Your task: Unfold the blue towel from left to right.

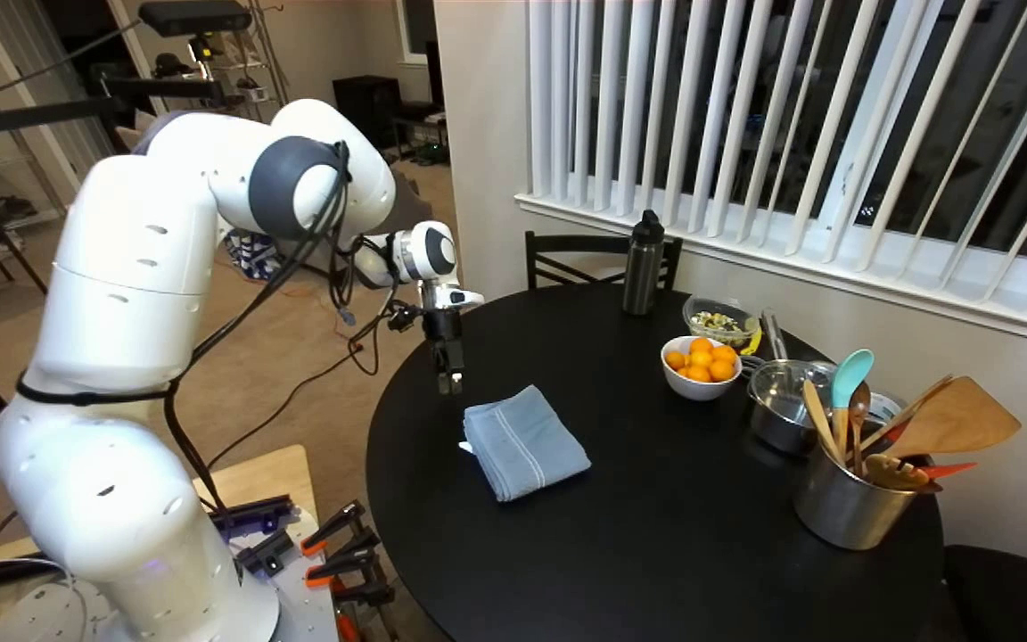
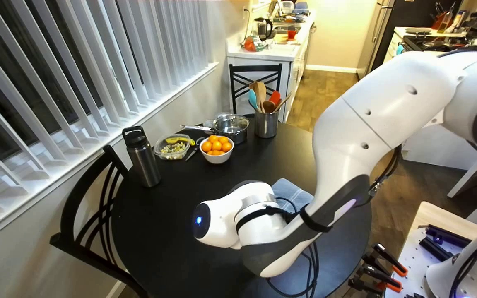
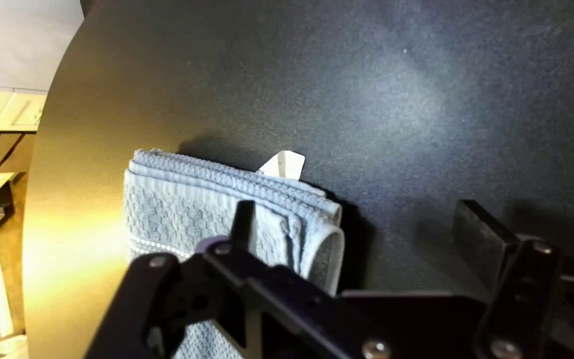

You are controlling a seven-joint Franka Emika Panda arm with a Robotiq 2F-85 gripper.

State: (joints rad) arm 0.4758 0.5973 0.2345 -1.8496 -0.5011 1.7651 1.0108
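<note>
The round black table (image 1: 683,553) fills the middle; the white arm (image 1: 130,227) reaches over its robot-side edge. Toward the opposite edge stand a steel utensil holder (image 1: 842,513), a pan (image 1: 778,432) and a bottle (image 1: 643,275). The blue towel (image 1: 527,446) lies folded near the robot-side edge. Just beside it hangs the gripper (image 3: 356,214), its fingers (image 3: 243,224) spread wide; in the wrist view one overlaps the towel and the other shows against the table. A white bowl (image 1: 697,390) of oranges (image 1: 700,358) sits in from the opposite edge. A small white tag (image 3: 289,164) pokes out at the towel's side.
</note>
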